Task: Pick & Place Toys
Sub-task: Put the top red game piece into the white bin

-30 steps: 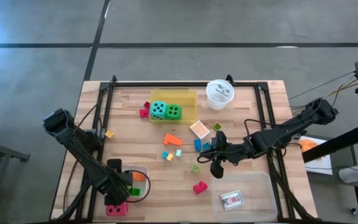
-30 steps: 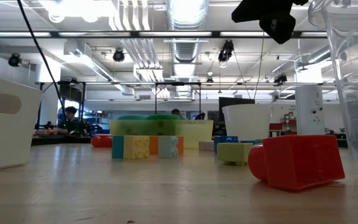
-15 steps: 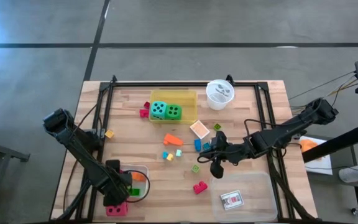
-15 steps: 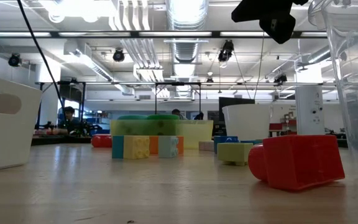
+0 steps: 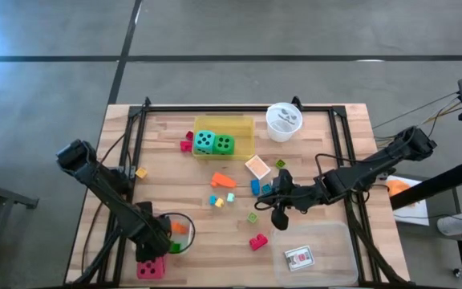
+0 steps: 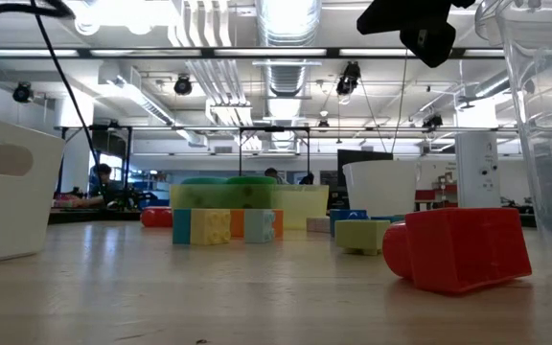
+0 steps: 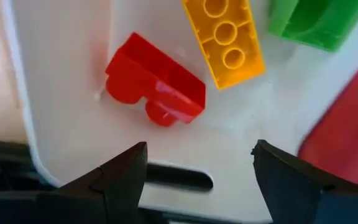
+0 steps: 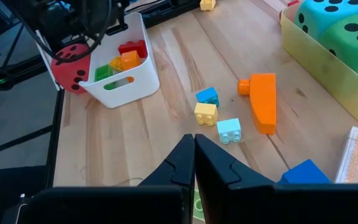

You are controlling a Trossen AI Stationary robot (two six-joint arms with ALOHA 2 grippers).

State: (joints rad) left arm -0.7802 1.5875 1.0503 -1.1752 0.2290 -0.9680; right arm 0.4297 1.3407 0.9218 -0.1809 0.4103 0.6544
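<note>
left wrist view: red block (image 7: 155,90) in white tray (image 7: 67,124), beyond parted left jaws.

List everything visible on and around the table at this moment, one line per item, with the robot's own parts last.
White tray: one, near left corner; holds red block, orange block, green block.
Red die: one, table's near edge beside the white tray.
Yellow tray: one, far centre; holds teal die and green die.
White cup: one, far right.
Clear tray: one, near right; holds a playing card.
Loose blocks: orange, blue, yellow, light blue, mid-table; red nearer.
Card stack: one, centre.
Left claw: open, over the white tray.
Right claw: shut, above mid-table.
</note>
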